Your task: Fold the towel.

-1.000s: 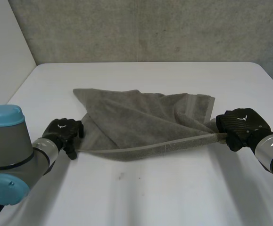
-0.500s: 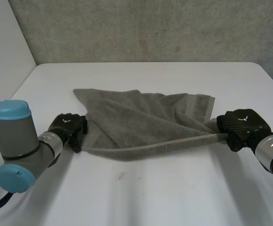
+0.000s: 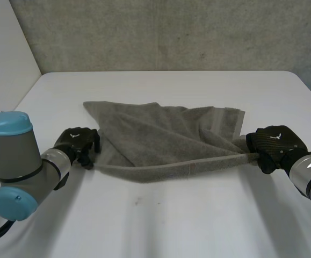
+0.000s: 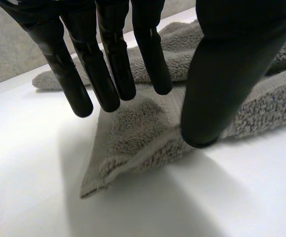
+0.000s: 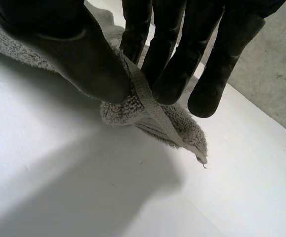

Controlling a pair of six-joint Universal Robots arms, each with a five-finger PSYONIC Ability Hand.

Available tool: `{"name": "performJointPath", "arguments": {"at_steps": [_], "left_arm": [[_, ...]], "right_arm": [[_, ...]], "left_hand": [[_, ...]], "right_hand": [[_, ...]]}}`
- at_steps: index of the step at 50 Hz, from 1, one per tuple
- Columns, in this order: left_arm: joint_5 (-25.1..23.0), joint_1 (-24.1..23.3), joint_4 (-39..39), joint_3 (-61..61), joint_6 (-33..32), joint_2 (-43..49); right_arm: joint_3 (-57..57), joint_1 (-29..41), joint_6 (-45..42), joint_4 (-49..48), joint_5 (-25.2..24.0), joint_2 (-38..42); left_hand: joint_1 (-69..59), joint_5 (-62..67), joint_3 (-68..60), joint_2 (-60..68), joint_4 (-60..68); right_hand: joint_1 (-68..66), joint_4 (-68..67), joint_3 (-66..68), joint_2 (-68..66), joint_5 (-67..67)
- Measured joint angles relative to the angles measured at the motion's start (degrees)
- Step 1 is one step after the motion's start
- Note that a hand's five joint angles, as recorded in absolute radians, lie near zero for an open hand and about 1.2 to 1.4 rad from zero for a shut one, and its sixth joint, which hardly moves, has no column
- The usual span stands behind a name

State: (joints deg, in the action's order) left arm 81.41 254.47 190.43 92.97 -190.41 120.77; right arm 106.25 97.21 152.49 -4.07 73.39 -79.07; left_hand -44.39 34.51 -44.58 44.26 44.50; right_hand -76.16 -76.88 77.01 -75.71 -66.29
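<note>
Right hand (image 5: 68, 49) pinches towel (image 5: 128, 111) corner; left hand (image 4: 226, 64) above.

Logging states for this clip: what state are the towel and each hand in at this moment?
towel: rumpled, partly folded over itself, lying on the table.
left hand: open, fingers straight over the towel's near left corner, which lies flat.
right hand: shut on the towel's near right corner, pinched between thumb and fingers.
</note>
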Motion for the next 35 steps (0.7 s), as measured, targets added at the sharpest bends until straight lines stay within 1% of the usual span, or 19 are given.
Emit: {"name": "performJointPath", "arguments": {"at_steps": [7, 28, 31, 33, 35], "left_arm": [[-0.38, -0.01, -0.13, 1.38, -0.21, -0.74], [-0.53, -0.37, 0.43, 0.18, -0.31, 1.47], [-0.53, -0.71, 0.44, -0.72, -0.28, 2.3], [-0.51, -0.95, 0.42, -1.24, -0.25, 2.62], [-0.46, -1.37, 0.37, -2.0, -0.18, 2.84]], "right_arm": [[-0.04, 0.0, -0.03, 0.01, 0.0, 0.12], [0.0, 0.0, -0.09, -0.11, 0.0, 0.2], [-0.09, -0.03, -0.08, -0.14, 0.05, 0.22], [-0.17, -0.1, -0.05, -0.14, 0.06, 0.21], [-0.35, -0.29, -0.03, -0.14, 0.08, 0.17]], "left_hand": [[3.17, -3.56, 3.59, -3.24, -3.52], [2.46, -2.63, 2.69, -2.33, -2.66], [-1.53, 0.79, -0.93, 1.24, 1.03], [-8.91, 8.61, -8.6, 9.0, 8.77], [-18.91, 18.59, -18.72, 19.14, 18.9]], "right_hand": [[0.0, 0.0, 0.0, 0.0, -0.01], [0.0, 0.0, 0.01, 0.0, 0.0], [0.0, 0.0, 0.01, 0.0, 0.0], [-0.01, 0.0, 0.01, 0.0, 0.0], [0.0, 0.0, 0.01, 0.0, 0.0]]}}
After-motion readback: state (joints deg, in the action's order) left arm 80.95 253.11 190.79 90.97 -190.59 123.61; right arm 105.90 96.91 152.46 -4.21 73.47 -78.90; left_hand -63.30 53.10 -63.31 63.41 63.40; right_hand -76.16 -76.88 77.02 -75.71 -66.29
